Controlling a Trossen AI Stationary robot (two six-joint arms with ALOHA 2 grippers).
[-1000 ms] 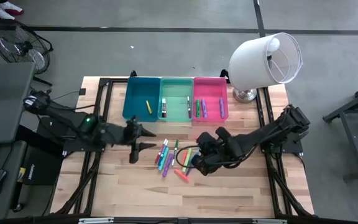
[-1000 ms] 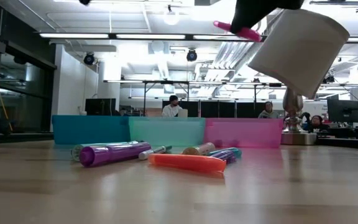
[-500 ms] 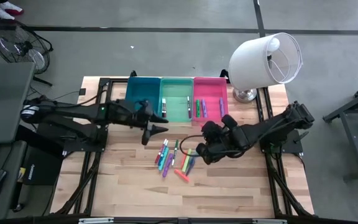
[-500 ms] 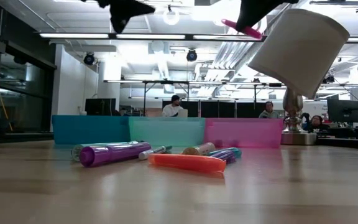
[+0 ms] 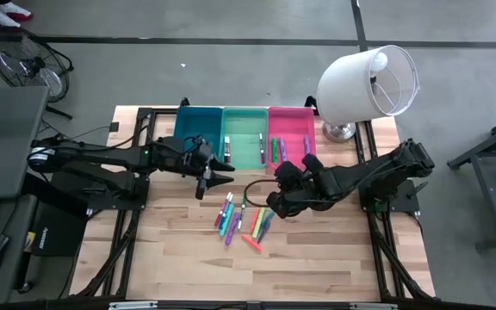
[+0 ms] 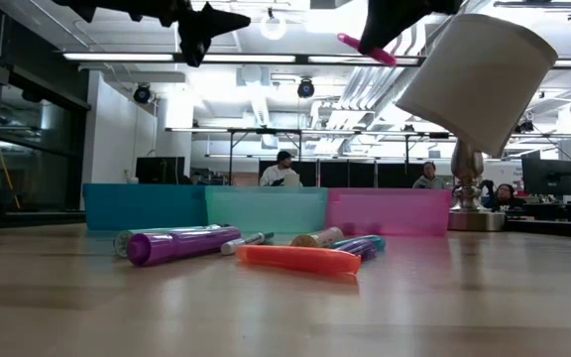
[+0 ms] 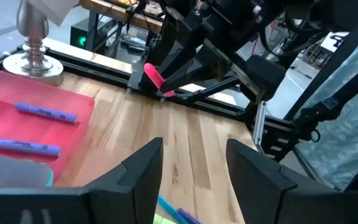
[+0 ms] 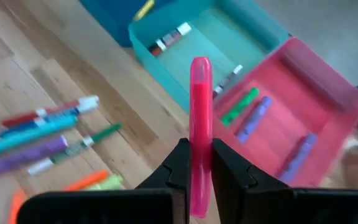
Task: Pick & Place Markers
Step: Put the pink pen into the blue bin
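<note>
My right gripper (image 5: 273,197) hangs above the far end of the marker pile (image 5: 243,220), just short of the pink bin (image 5: 291,136), and is shut on a pink marker (image 8: 200,106). That marker also shows high up in the low view (image 6: 366,48). My left gripper (image 5: 220,171) is open and holds nothing; it hovers in front of the blue bin (image 5: 195,135) and the mint bin (image 5: 244,138). Several markers lie flat on the wood, and a few lie in the bins. My right gripper pinches the pink marker between its two fingers near one end (image 8: 199,163). The rest of the marker sticks out forward past the fingertips. The marker is lifted clear of the table and slants a little in the low view.
A white-shaded lamp (image 5: 367,82) stands at the table's far right corner, next to the pink bin. Bare wood (image 5: 317,258) stretches from the pile to the table's near edge. A black cable (image 5: 252,188) loops by the right gripper. People sit in the room behind the table.
My left gripper has moved from the table's left middle toward the far edge and rightward, up to the front of the bins, staying open. My right gripper has carried the pink marker from over the pile toward the far edge, nearer the pink bin, still shut on it.
</note>
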